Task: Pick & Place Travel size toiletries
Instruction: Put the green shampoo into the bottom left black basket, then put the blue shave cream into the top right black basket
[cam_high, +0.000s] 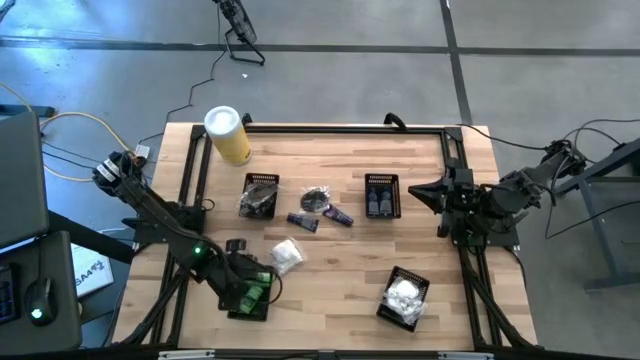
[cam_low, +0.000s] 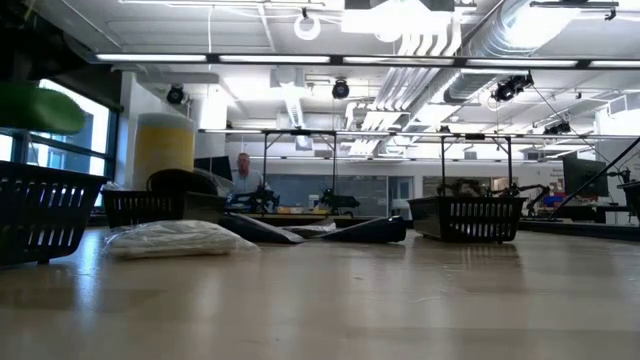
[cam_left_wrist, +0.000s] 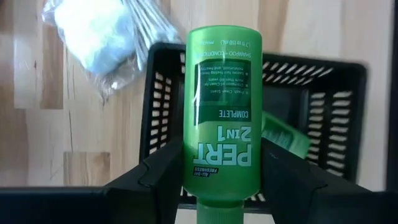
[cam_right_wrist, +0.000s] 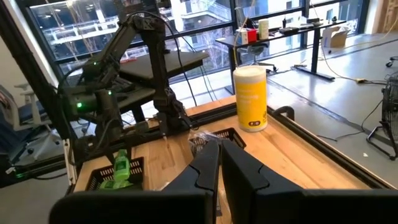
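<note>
Clamped between the left gripper's (cam_left_wrist: 221, 186) dark fingers, a green bottle (cam_left_wrist: 222, 118) fills the middle of the left wrist frame, hanging above a black mesh basket (cam_left_wrist: 323, 118) that holds another green bottle (cam_left_wrist: 283, 134). At lower left of the high frame that basket (cam_high: 250, 295) sits beside a white packet (cam_high: 286, 256). At right, the right gripper (cam_right_wrist: 217, 162) waits with fingers pressed together, holding nothing.

A bright green bottle (cam_left_wrist: 222, 112) is showing white lettering and a darker green label panel. The mesh basket (cam_left_wrist: 323, 118) behind it is looking black, its slots showing pale wood. A canister (cam_high: 229, 135) is standing yellow with a white lid. The table (cam_high: 330, 270) is showing light, banded wood grain. A clear packet (cam_left_wrist: 102, 37) is showing white contents.
</note>
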